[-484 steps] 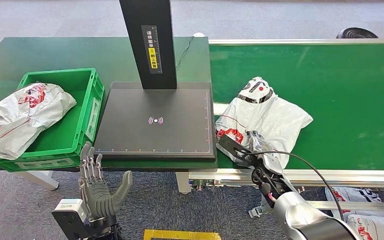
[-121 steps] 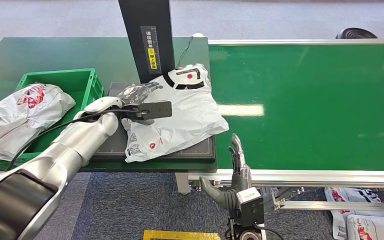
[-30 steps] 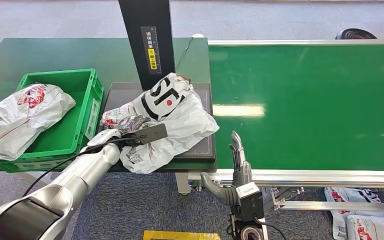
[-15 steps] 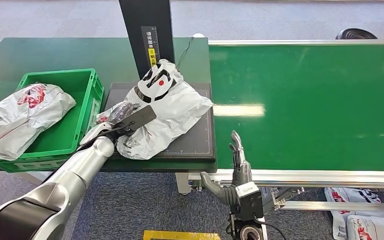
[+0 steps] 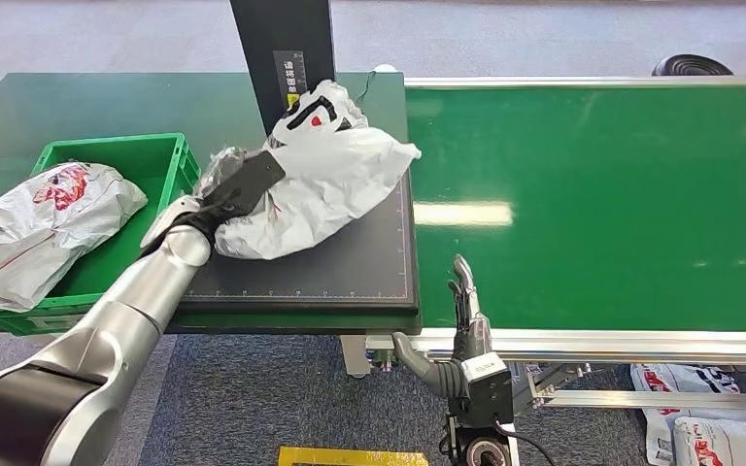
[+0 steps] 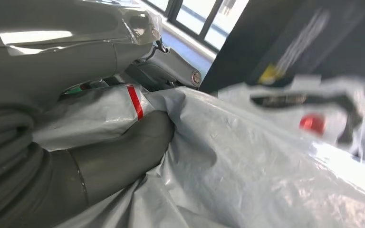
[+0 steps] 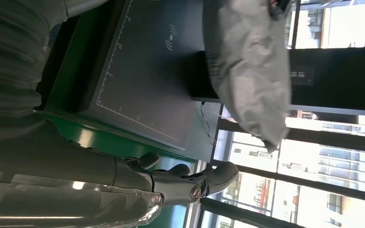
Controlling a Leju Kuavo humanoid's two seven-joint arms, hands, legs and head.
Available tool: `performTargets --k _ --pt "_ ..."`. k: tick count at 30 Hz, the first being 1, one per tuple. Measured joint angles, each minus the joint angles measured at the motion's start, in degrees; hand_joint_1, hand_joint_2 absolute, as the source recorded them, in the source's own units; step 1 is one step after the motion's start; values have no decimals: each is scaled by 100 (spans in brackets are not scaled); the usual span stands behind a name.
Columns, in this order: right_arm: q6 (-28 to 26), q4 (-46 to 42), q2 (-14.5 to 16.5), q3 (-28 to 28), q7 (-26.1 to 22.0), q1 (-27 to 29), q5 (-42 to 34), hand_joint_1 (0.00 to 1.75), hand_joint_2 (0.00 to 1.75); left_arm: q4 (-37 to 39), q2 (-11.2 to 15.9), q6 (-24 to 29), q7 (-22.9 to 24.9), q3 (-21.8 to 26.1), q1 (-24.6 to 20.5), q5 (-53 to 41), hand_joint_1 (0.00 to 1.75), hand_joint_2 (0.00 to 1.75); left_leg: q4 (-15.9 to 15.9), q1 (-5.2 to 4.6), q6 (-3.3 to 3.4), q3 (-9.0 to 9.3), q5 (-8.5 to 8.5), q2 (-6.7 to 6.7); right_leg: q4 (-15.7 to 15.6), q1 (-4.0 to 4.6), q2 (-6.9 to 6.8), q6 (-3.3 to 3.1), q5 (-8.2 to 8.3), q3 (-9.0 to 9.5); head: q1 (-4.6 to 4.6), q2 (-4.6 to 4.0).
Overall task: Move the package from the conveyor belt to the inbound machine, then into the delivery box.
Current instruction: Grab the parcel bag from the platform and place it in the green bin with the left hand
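My left hand [image 5: 221,184] grips a white plastic package [image 5: 325,180] with black and red print and holds it lifted above the black scanner plate [image 5: 330,267] of the inbound machine. The left wrist view shows the thumb [image 6: 123,156] pressed into the crinkled package [image 6: 247,161]. The package [image 7: 249,61] hangs clear of the plate [image 7: 142,80] in the right wrist view. My right hand [image 5: 457,335] is held open above the near edge of the conveyor belt [image 5: 593,194], fingers straight and holding nothing. The green delivery box [image 5: 117,262] stands left of the plate.
Another white package [image 5: 39,223] lies in the green box and overhangs its left rim. The machine's black column [image 5: 287,63] rises behind the plate. More packages [image 5: 709,427] lie on the floor at the lower right. A yellow-marked floor patch [image 5: 350,456] sits below.
My left hand has lifted the package off the scanner plate and carried it up and back toward the column. The right hand has moved up and opened.
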Motion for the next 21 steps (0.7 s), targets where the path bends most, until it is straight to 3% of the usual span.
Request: performTargets --k 8,21 --pt "11 66 27 2 0 -2 44 0 175 -489 -4 -3 -170 491 -473 563 175 175 0 0 0 0 0 0 0 0 0 0 0 -1 1 0" --pt "36 83 131 10 1 38 115 0 175 -2110 -109 529 102 684 -754 1294 175 175 0 0 0 -2 0 3 0 0 0 0 0 -3 1 0"
